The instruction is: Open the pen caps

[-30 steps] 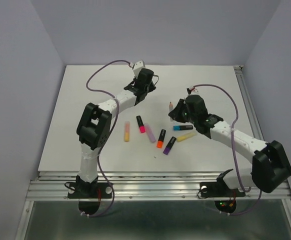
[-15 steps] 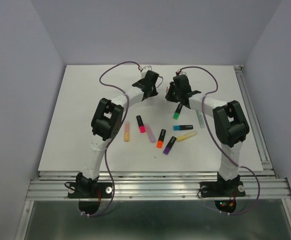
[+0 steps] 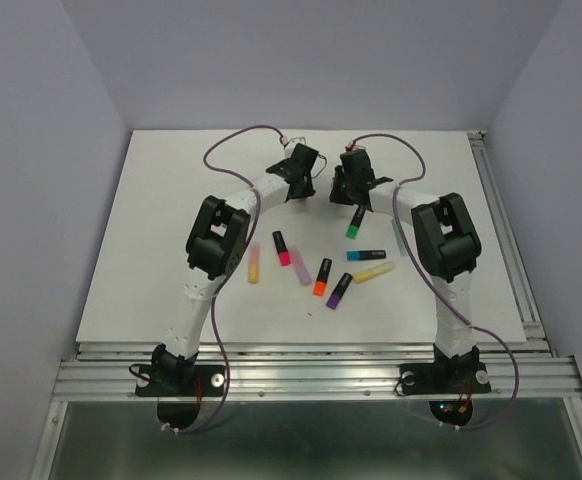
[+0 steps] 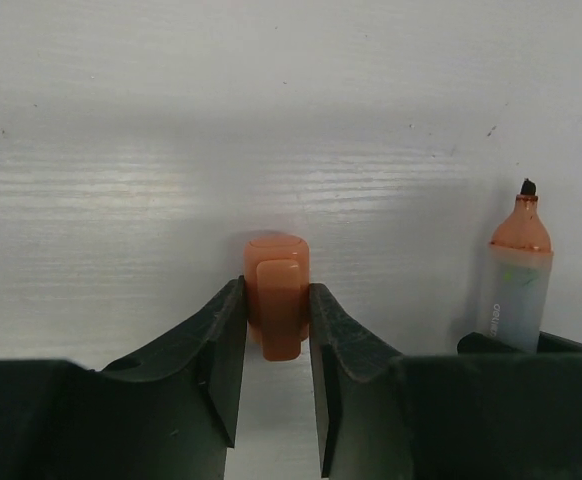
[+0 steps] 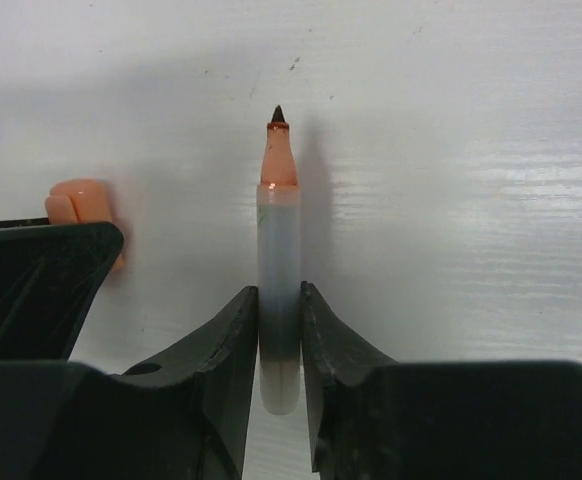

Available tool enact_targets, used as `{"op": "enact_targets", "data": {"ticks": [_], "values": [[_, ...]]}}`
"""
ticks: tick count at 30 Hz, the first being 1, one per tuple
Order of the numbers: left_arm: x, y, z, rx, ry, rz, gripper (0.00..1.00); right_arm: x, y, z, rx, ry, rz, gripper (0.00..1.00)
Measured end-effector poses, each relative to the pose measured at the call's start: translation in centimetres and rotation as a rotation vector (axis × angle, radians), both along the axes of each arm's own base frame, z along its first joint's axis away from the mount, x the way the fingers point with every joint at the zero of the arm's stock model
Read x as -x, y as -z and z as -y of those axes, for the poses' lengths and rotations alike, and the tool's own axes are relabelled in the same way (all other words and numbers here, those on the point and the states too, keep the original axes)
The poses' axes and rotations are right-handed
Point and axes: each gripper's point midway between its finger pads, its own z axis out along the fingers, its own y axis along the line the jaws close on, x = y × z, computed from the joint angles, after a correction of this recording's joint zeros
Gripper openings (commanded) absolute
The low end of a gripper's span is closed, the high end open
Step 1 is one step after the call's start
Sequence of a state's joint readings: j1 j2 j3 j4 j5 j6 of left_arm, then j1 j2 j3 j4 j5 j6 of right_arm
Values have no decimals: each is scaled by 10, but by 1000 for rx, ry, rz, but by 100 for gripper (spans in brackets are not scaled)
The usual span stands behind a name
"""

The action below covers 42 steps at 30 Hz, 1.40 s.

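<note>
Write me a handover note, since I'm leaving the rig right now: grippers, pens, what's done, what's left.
Grippers: left gripper is shut on the peach cap. The right gripper is shut on the matching pen, with its tip bare.
Where: both are at the far middle of the table.
Done: this one pen is open.
Left: set both pieces down. The other pens lie mid-table and look capped from above.

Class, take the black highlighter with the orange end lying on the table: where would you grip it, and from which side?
Across its black barrel, coming straight down, jaws closing on the long sides. The black highlighter with the orange end lies flat on the white table, so only its top and sides are free; that probably leaves the orange end clear for pulling.
</note>
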<state>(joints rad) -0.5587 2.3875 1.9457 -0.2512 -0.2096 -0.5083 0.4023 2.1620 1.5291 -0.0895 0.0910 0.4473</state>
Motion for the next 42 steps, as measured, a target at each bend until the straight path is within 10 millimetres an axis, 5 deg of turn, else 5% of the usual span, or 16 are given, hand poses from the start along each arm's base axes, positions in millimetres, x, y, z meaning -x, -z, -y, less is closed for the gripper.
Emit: {"op": "enact_targets", "data": {"ticks": [4, 10, 14, 16, 17, 20, 24, 26, 28, 31, 36, 39, 42], "values": [[1, 2, -1, -8, 6, -6, 44, 3, 5, 3, 19, 5, -16, 34], [5, 1, 1, -9, 38, -19, 61, 4, 5, 7, 39, 11, -31, 54], [10, -6, -2, -17, 40, -28, 85, 3, 0, 9, 51, 17, -33, 73], [16, -21, -6, -14, 39, -22, 87, 5, -5, 10, 54, 17, -34, 84], [20, -33, -8, -5, 39, -10, 94, 7, -9, 10, 54, 16, -33, 100], [34, -73, -17, 24, 37, 32, 99, 12, -42, 12, 32, 13, 9, 100], [71, -142, -40, 90, 20, 128, 99, 39, -117, 20, -51, 21, 130, 100], [93, -167, -56, 126, -5, 170, 99, 59, -156, 28, -102, 29, 215, 100], [116, -175, -72, 149, -39, 180, 99, 84, -171, 37, -138, 35, 258, 100], [142, -159, -90, 152, -76, 154, 99, 122, -163, 54, -153, 53, 266, 100], [192, -67, -122, 54, -130, -57, 98, 179, -100, 80, -127, 93, 152, 100], [215, -32, -135, 1, -152, -159, 97, 195, -83, 86, -122, 102, 117, 100], [220, -21, -138, -15, -168, -191, 93, 199, -80, 88, -122, 106, 105, 100]]}}
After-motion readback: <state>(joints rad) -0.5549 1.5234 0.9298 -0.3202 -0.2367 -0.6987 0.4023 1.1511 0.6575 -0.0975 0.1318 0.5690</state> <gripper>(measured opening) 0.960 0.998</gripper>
